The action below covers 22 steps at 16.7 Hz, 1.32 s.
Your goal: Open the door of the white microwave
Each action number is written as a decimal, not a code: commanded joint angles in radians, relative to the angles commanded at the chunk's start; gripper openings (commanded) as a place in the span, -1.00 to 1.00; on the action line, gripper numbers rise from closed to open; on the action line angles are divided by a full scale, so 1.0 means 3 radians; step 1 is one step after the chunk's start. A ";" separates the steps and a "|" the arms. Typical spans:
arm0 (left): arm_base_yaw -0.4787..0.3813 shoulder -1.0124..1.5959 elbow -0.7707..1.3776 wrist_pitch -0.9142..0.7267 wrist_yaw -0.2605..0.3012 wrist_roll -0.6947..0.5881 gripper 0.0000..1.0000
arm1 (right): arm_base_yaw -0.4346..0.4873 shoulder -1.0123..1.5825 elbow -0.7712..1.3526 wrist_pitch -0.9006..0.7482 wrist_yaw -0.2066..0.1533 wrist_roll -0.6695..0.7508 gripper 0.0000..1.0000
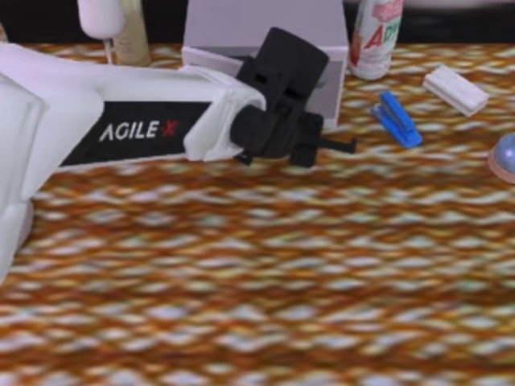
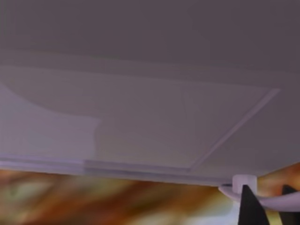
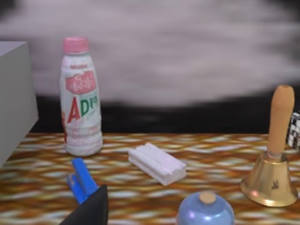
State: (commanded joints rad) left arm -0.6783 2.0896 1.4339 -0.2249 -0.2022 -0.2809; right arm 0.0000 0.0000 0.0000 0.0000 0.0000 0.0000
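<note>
Nearest the overhead camera, the white forearm of the left arm is seen reaching from the left edge of the frame toward the upper middle, ending in the black left gripper [image 1: 322, 145] set against the front of the white microwave [image 1: 265, 24]. The microwave stands at the upper middle of the top view, at the far edge of the patterned bench [image 1: 257, 281]. In the left wrist view the door [image 2: 140, 126] fills most of the frame, its window panel seen at a slant, and the slim white handle [image 2: 243, 183] shows at the lower right, with the dark fingertips [image 2: 249, 208] lying on either side of it. The fingers appear closed around the handle, though contact itself cannot be confirmed.

The step in hand is judged to be the grasp of the handle, with the door looking shut or barely ajar. The next move would call for a pull along an arc about the door's hinge, with the grip kept firm so the thin bar does not slip out.

The right gripper [image 3: 89, 211] is parked at the right side, only a dark corner of it showing in its own wrist view; its fingers cannot be judged. A drink bottle [image 1: 376, 32], a blue stapler [image 1: 398, 119] and a small white block [image 1: 455, 90] lie to the right of the microwave, clear of the door.
</note>
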 joint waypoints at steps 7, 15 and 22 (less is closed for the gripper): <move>0.0000 0.0000 0.0000 0.0000 0.0000 0.0000 -1.00 | 0.0000 0.0000 0.0000 0.0000 0.0000 0.0000 1.00; 0.0000 0.0000 0.0000 0.0000 0.0000 0.0000 -1.00 | 0.0000 0.0000 0.0000 0.0000 0.0000 0.0000 1.00; 0.0006 -0.0051 -0.0072 0.0045 0.0069 0.0064 -1.00 | 0.0000 0.0000 0.0000 0.0000 0.0000 0.0000 1.00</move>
State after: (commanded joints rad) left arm -0.6764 2.0743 1.4124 -0.2113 -0.1815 -0.2618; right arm 0.0000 0.0000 0.0000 0.0000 0.0000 0.0000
